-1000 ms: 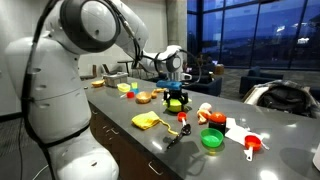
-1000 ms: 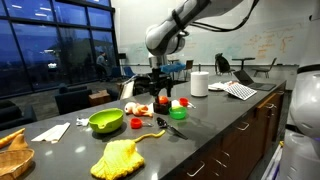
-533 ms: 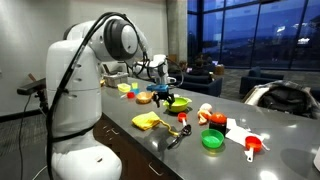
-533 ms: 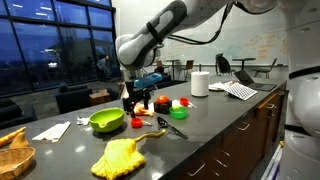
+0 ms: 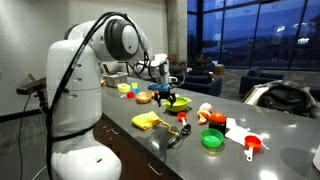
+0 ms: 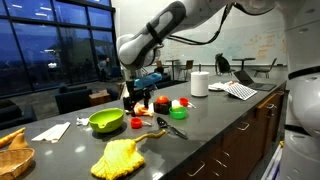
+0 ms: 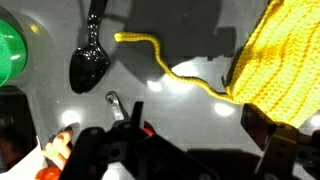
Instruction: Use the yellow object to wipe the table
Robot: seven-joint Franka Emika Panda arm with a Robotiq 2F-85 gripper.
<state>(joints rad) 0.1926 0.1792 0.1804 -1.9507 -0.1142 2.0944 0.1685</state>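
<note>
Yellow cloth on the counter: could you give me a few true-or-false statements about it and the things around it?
1. The yellow cloth lies loose on the table. True.
2. The gripper is clamped on the cloth. False: it is open and empty, over by the lime-green bowl.
3. A black spoon lies near the cloth. True.
4. The bowl sits on the cloth. False: they are apart.

table (image 6: pixel 205 120) | on it: yellow cloth (image 6: pixel 120 158), green bowl (image 6: pixel 106 121), black spoon (image 7: pixel 90 62)
</note>
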